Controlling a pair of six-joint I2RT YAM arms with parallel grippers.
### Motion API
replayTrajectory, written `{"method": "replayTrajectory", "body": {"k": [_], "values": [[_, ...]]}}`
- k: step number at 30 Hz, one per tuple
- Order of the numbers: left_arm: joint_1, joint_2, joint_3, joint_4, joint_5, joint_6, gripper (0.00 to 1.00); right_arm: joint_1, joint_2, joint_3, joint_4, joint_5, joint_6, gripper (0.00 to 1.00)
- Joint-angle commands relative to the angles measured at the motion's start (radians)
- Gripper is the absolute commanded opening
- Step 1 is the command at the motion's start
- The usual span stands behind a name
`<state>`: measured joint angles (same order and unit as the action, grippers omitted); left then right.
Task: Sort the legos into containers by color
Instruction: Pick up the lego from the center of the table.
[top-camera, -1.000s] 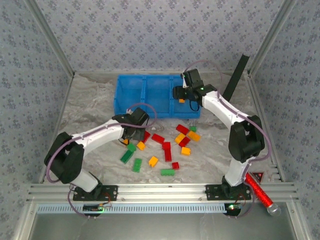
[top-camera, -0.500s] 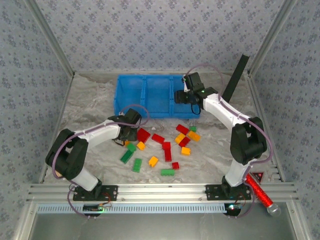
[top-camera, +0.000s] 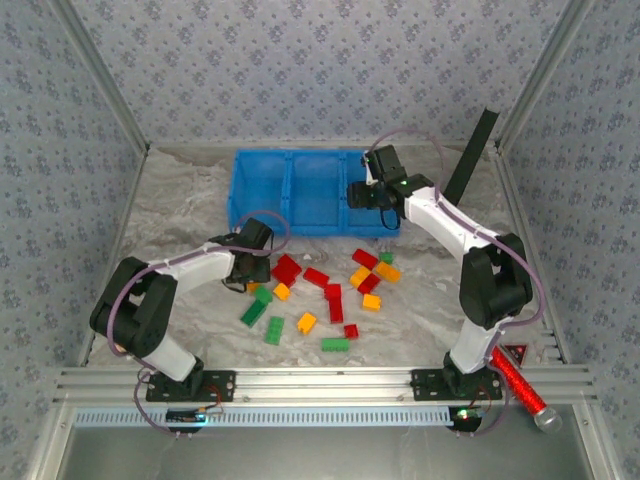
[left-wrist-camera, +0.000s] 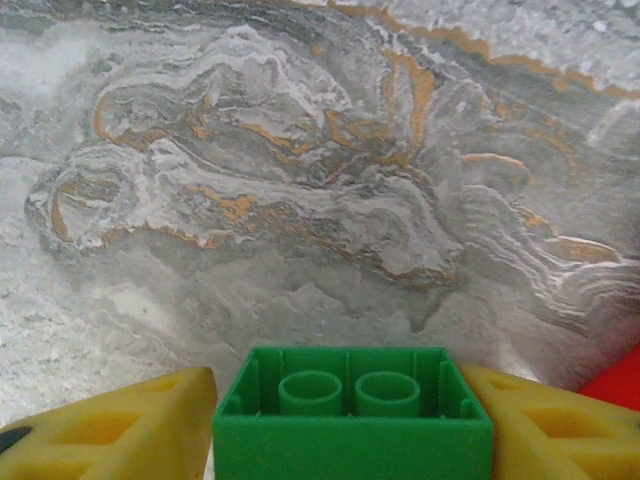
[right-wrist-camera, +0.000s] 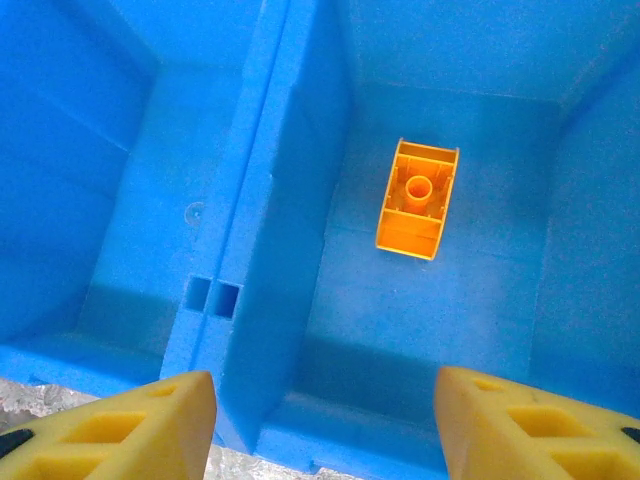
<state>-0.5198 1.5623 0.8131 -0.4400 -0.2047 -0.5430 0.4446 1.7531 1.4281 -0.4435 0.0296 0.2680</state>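
Jaws of left gripper (left-wrist-camera: 335, 385) sit against both sides of a green lego (left-wrist-camera: 350, 440), yellow fingers (left-wrist-camera: 120, 430) flanking it with no gap showing. The lego's hollow side faces the wrist camera, two round tubes visible. Can't tell if it is lifted or on the surface. Marbled grey tabletop (left-wrist-camera: 300, 200) is beyond it, and a red edge (left-wrist-camera: 615, 380) sits at the right finger.

Right gripper (right-wrist-camera: 325, 385) has its jaws well apart with nothing between them, and hangs above the blue tray (right-wrist-camera: 270, 200). Below it, in the compartment right of the divider, one orange lego (right-wrist-camera: 417, 200) lies hollow side up on the floor, apart from the walls.

In the top view the right gripper hovers over the tray's right end and the left arm reaches low to the table, near side of the tray's left half. Loose legos are scattered between the arms, on the table near side of the tray:
- several red (top-camera: 316, 277)
- several orange (top-camera: 387, 271)
- several green (top-camera: 335, 344)

Red cylinder with silver tip (top-camera: 518, 380) lies on the frame by the right arm's base.
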Motion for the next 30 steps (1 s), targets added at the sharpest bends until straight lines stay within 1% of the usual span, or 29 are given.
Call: {"method": "replayTrajectory", "body": {"k": [1, 9, 11, 17, 22, 26, 30], "values": [[0.012, 0.015, -0.002, 0.033, 0.022, 0.03, 0.6, 0.017, -0.003, 0.023, -0.054, 0.007, -0.019, 0.61], [0.027, 0.025, -0.003, 0.06, 0.033, 0.07, 0.5, 0.104, -0.088, -0.107, -0.127, -0.004, -0.001, 0.62], [0.031, 0.023, -0.002, 0.06, 0.032, 0.074, 0.49, 0.136, -0.115, -0.156, -0.152, -0.007, 0.025, 0.62], [0.034, -0.014, 0.013, 0.048, 0.034, 0.08, 0.45, 0.239, -0.189, -0.303, -0.153, -0.065, 0.142, 0.63], [0.033, -0.08, 0.053, -0.001, 0.024, 0.084, 0.43, 0.302, -0.201, -0.351, -0.127, -0.078, 0.202, 0.64], [0.033, -0.144, 0.118, -0.058, -0.002, 0.095, 0.43, 0.33, -0.182, -0.351, -0.111, -0.103, 0.206, 0.64], [0.033, -0.18, 0.197, -0.077, -0.042, 0.119, 0.43, 0.349, -0.155, -0.357, -0.092, -0.116, 0.203, 0.65]]}}
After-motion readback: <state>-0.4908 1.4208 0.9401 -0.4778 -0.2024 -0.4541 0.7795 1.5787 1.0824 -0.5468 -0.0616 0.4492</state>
